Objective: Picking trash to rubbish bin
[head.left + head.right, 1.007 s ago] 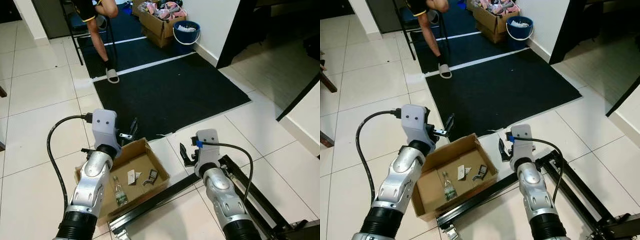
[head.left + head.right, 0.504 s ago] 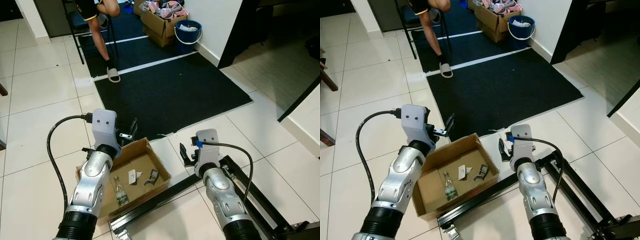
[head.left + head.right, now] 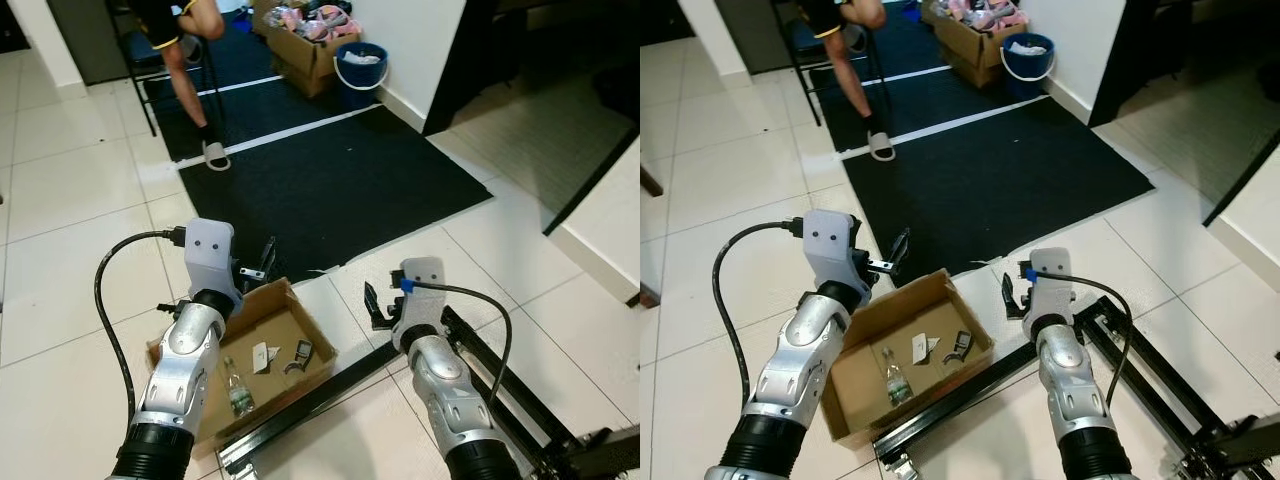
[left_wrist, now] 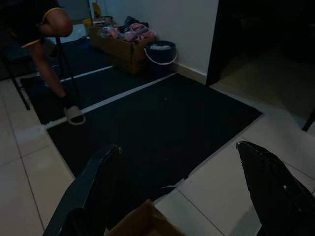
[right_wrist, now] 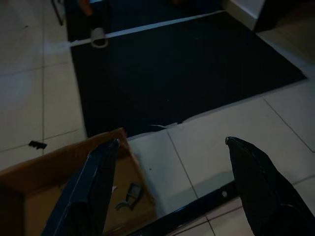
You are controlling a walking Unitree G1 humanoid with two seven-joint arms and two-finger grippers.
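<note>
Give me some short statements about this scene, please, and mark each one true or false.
1. A plastic bottle lies inside the open cardboard box. True.
2. The left gripper grips the bottle. False: it is open, holding nothing, above the box's far edge.
3. The blue bucket stands on the white tiles beside the box. False: it stands far off by the wall, beside another box.
4. The right gripper is open and holds nothing. True.
5. A person's foot rests on the black mat. True.
</note>
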